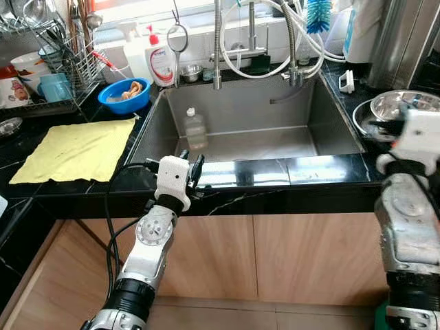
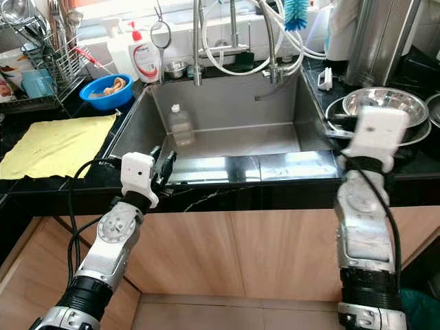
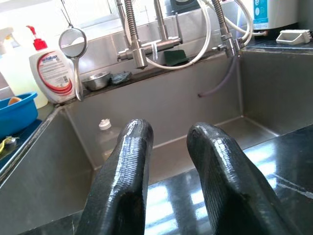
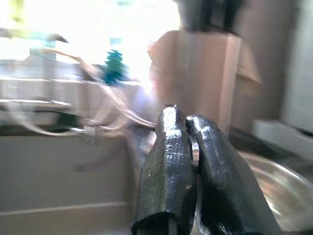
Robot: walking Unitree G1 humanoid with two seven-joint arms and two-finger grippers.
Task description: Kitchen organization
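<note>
Black stone table (image 1: 261, 180) is surrounding a steel sink (image 1: 247, 113), where a clear plastic bottle (image 1: 195, 128) is standing upright. At the sink's front edge the left pincer (image 1: 192, 168) is being held slightly open, empty. The right pincer (image 4: 188, 147) is being held nearly closed over stacked steel bowls (image 2: 385, 110).

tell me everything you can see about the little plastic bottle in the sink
The plastic bottle is small, clear and squarish, with a pale cap on a short neck. It stands upright on the floor of the steel sink, at the back left, close to the rear wall; whether it touches the wall cannot be told. It looks nearly empty, though its contents are hard to judge. No label can be made out. Neither gripper touches it; the left gripper sits over the counter edge in front of it.
</note>
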